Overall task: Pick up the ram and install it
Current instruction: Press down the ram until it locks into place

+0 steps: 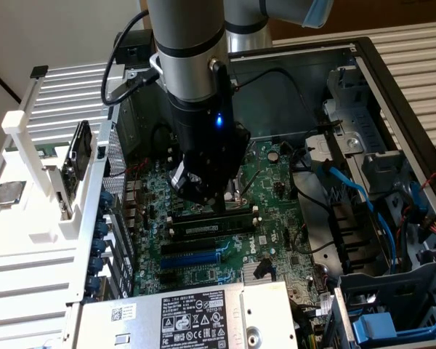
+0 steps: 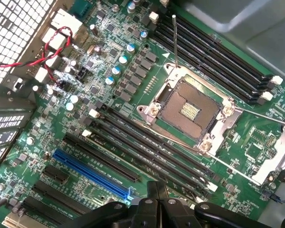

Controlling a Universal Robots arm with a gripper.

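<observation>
The open computer case lies under the arm. Its green motherboard spreads out beneath the tool on every side. In the wrist view the empty CPU socket, with its metal frame, sits a little way ahead of the tool. A bank of long black memory slots runs between the socket and the fingertips, and a blue expansion slot lies off to one side.

The ram is directly below the tool in the exterior view. It is a long thin stick with a pale label strip, standing on edge in one of the black slots, and the white latches at either end look upright. From this it appears already placed in its slot. I cannot tell whether it is fully clicked home.

The tool's fingers are drawn together and hold nothing. Their tips hang just over the stick's upper edge, and I cannot tell whether they touch it.

I judge the ram to be light and stiff but delicate. It is a thin board that would flex or crack under a sideways load, with chips and edge contacts best left untouched. The safest hold is across its two flat faces near the middle of the top edge. Any pressing should go straight down along that edge.
</observation>
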